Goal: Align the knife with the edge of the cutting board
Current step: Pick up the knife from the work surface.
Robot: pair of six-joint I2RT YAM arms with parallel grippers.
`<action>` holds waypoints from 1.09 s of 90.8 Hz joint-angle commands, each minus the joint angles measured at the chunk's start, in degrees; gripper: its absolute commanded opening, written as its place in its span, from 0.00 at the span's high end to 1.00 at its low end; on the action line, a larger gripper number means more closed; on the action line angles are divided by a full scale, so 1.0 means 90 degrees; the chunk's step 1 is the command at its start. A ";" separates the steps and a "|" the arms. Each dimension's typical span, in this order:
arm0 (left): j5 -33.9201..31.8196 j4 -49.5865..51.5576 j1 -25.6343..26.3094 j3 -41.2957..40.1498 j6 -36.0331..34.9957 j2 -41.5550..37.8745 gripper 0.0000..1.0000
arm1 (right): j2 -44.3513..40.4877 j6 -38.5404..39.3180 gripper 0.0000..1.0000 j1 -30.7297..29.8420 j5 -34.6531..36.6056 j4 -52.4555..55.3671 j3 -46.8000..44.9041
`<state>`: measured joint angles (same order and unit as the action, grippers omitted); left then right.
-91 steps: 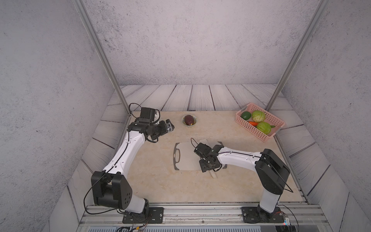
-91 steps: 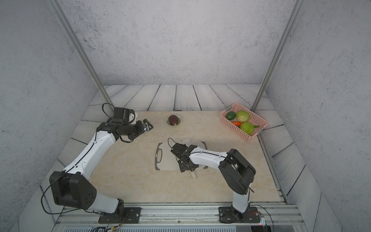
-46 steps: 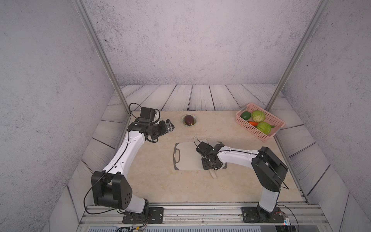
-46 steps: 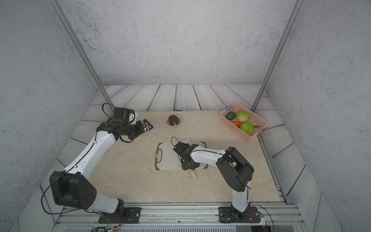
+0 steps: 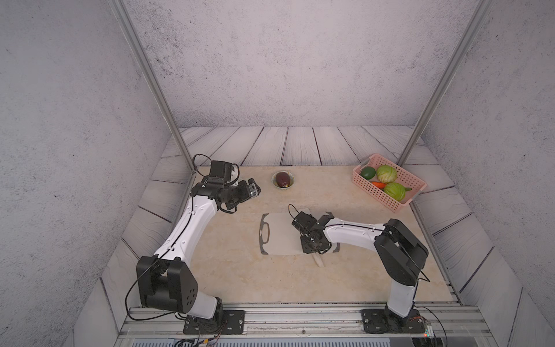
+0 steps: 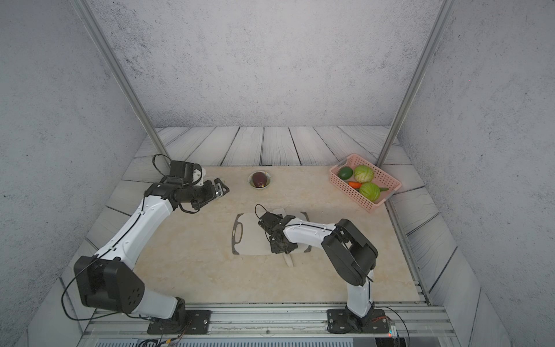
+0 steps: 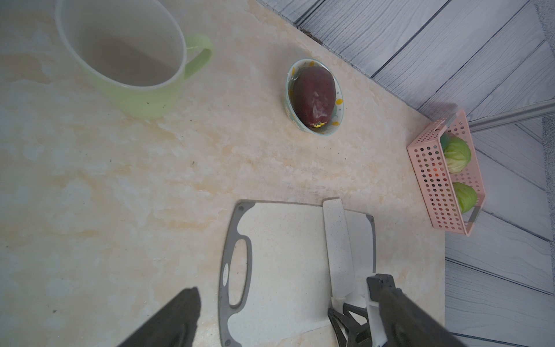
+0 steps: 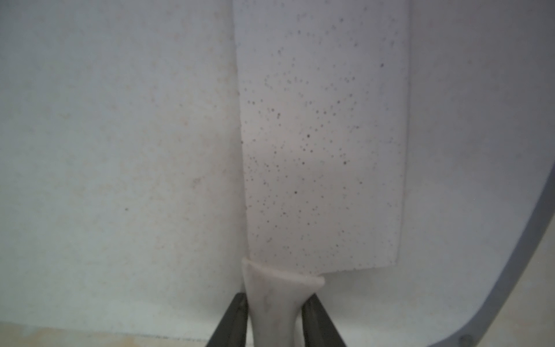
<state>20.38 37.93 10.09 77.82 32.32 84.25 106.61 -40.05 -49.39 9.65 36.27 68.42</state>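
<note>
Knife handle partly beneath right pincer

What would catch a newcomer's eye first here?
The right pincer grips the pale knife by its handle, blade flat on the cutting board mid-table. Next comes the pink basket of vegetables at the table's far right corner.

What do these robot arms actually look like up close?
The left arm and right arm match: smooth white shells, blocky black joints, black bases bolted to a silver metal rail, thin black cables looping outside. The left gripper and right gripper are black, with two slim fingers.
</note>
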 commanded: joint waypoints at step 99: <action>0.0012 0.0023 -0.0047 -0.0036 -0.0144 -0.0007 0.02 | -0.1449 -0.0489 1.00 -0.0003 0.0384 0.0355 -0.0690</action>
<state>20.38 37.93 10.09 77.82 31.92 84.25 96.44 -42.81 -49.36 11.29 39.22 62.52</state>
